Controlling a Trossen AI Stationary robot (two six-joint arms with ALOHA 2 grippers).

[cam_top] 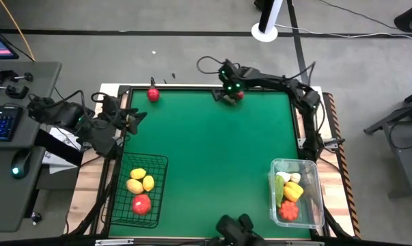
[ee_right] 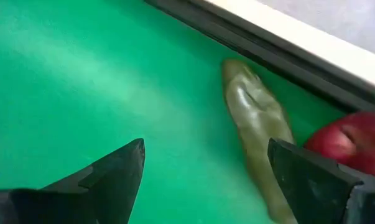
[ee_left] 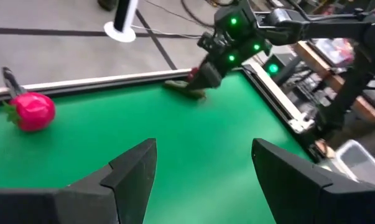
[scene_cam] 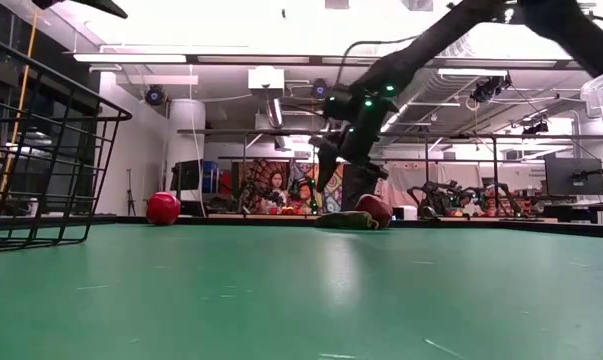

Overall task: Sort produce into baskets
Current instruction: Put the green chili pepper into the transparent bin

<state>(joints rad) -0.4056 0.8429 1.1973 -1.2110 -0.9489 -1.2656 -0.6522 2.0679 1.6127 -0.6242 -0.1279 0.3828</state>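
Note:
An olive-green long vegetable [ee_right: 254,122] lies flat by the table's far rim, with a red apple [ee_right: 352,144] close beside it. My right gripper [ee_right: 203,168] stands open just over them, slanting down; one finger [ee_right: 311,180] is above the vegetable's near end. Whether it touches, I cannot tell. A red fruit with green leaves [ee_left: 32,111] rests farther left along the far edge [cam_top: 153,94]. My left gripper [ee_left: 203,146] stands open at the table's left side [cam_top: 132,117] with nothing between its fingers.
A black wire basket [cam_top: 159,164] at the near left holds yellow fruits and a red one. A clear plastic basket [cam_top: 316,179] at the near right holds several green, white, yellow and orange pieces. Bare green mat lies between them. A raised rim [ee_right: 280,53] borders the far edge.

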